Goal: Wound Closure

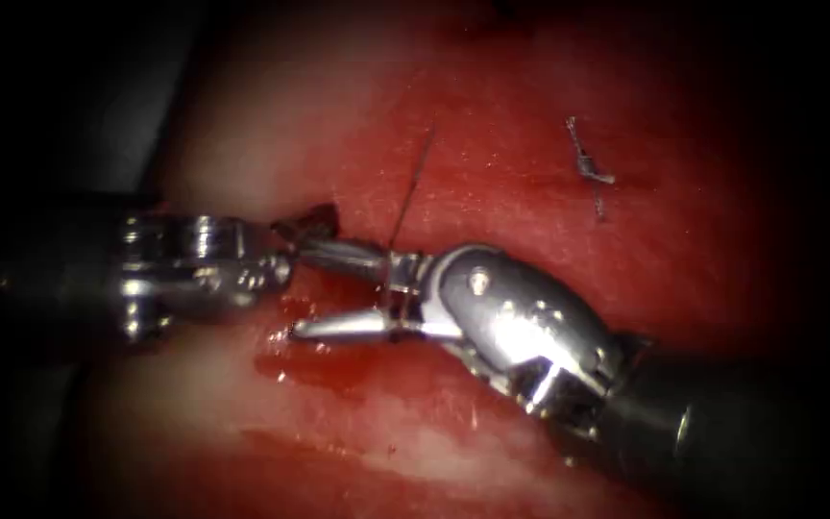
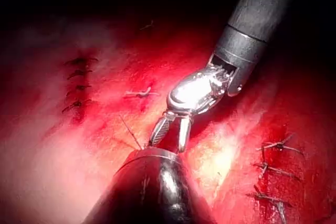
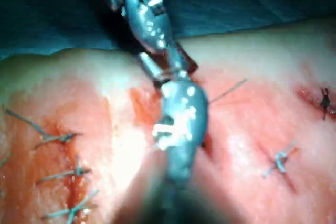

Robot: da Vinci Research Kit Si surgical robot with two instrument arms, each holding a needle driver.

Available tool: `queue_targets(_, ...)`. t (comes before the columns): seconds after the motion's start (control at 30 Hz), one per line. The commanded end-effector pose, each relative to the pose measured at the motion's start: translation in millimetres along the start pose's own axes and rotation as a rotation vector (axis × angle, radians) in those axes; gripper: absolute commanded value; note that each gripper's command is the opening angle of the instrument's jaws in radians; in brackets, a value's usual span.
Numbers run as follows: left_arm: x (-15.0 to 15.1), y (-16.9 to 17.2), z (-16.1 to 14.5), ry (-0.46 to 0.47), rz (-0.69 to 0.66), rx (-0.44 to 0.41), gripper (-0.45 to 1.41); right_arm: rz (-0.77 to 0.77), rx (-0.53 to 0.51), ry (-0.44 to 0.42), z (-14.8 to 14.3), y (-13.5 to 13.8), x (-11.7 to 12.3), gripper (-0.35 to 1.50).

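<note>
While both tools met over the cut (image 1: 314, 219): tips nearly touching
Right tool (image 1: 305, 290): jaws spread apart, a strand of thread (image 1: 413, 185) running up from between them near the hinge; nothing visibly gripped
Left tool (image 1: 285, 252): jaw state could not be told; tip at dark cut edge
Needle: could not be made out
Tissue (image 1: 530, 144): wet with red fluid (image 1: 319, 370); a finished knot (image 1: 588, 168) lay right of the cut

No legible text, label, brand, number or sign found in endoscope view, left wrist view or right wrist view. No marking readable on any surface inspected.
</note>
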Motion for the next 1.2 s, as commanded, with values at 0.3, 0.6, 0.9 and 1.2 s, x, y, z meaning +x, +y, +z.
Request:
queue_targets(0.3,1.5,1.9,-0.8,0.017,-0.006,-0.008,-0.45,0.005,-0.139,0.011,-0.5,1.6,-0.6,0.09)
queue_targets(0.6,2.0,3.1,-2.1,0.011,-0.012,0.002,-0.45,0.133,-0.287,0.008,-2.8,2.7,-0.9,0.09)
queue_targets(0.9,3.7,3.5,-2.1,-0.009,-0.024,0.025,-0.45,0.248,-0.389,-0.084,-2.8,2.1,-2.2,0.57)
queue_targets(1.2,3.7,2.8,-1.4,-0.026,-0.032,0.041,-0.45,0.362,-0.482,-0.113,-3.5,3.2,-4.1,0.83)
